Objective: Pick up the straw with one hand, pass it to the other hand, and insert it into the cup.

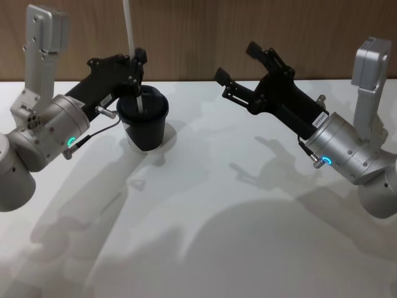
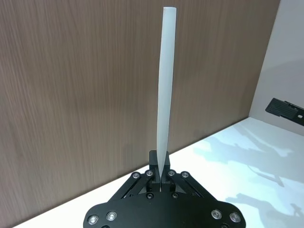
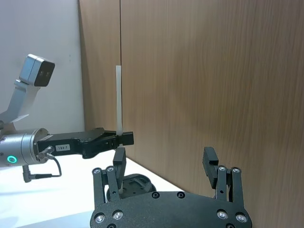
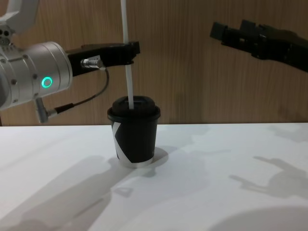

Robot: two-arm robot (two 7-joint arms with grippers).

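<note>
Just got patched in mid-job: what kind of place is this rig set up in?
Probably an indoor lab or demo bench: a plain white table against a wood-panel wall, bare but for one cup, with the left claw holding a straw in it.

Matt white straw (image 4: pixel 127 57), black paper cup (image 4: pixel 134 139) (glossy plastic lid), smooth white table (image 4: pixel 216 192), wood-grain wall (image 2: pixel 71 95).

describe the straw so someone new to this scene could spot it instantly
On the white table before the wood wall stands a black lidded cup. The straw rises upright from its lid, pinched by the left gripper. It is the one thin white rod; everything nearby is black or silver.
</note>
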